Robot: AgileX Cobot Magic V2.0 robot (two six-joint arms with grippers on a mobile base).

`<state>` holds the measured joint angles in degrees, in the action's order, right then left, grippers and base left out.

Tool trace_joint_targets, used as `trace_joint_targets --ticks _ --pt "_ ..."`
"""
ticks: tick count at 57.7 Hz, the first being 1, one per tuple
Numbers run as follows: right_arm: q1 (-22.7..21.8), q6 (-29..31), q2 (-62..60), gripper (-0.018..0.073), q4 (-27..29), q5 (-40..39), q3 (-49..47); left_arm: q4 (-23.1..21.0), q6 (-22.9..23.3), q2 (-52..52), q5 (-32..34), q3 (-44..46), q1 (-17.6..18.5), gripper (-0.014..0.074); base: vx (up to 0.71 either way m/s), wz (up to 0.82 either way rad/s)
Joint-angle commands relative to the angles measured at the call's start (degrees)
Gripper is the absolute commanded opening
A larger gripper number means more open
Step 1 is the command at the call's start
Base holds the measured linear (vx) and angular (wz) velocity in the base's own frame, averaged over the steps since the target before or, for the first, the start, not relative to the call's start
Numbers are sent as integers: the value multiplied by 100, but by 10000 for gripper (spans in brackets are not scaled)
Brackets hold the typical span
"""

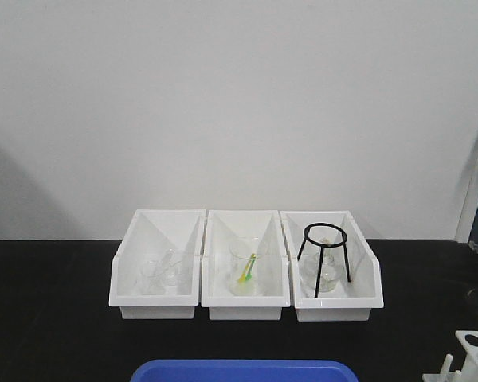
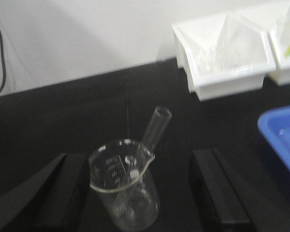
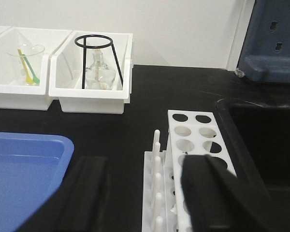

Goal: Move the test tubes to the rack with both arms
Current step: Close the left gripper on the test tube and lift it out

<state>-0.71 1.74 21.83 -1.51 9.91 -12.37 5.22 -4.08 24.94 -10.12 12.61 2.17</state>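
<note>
In the left wrist view a clear test tube point(image 2: 156, 126) leans in a glass beaker point(image 2: 117, 170), its open end sticking up over the lip toward the back. My left gripper point(image 2: 140, 195) is open, with the beaker standing between its two black fingers point(image 2: 63, 193) and gaps on both sides. The white rack point(image 3: 194, 131) stands on the black table at the lower right, and its corner point(image 1: 475, 350) shows in the front view. My right gripper point(image 3: 145, 193) is open just above the rack. Its right finger point(image 3: 208, 193) covers part of the holed top plate, and the peg row lies between the fingers.
Three white sloped bins point(image 1: 245, 306) line the back; the left holds glassware, the middle a beaker with a green-yellow stick point(image 1: 247, 269), the right a black wire tripod point(image 1: 325, 251) over a flask. A blue tray point(image 1: 244, 371) lies in front. A black basin point(image 3: 261, 140) adjoins the rack.
</note>
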Motion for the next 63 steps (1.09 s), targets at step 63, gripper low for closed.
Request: trace_joint_targets --ticks 63 --pt "-4 176 66 533 -145 -489 -209 -486 -1831 5422 4404 1146 5 552 0 0"
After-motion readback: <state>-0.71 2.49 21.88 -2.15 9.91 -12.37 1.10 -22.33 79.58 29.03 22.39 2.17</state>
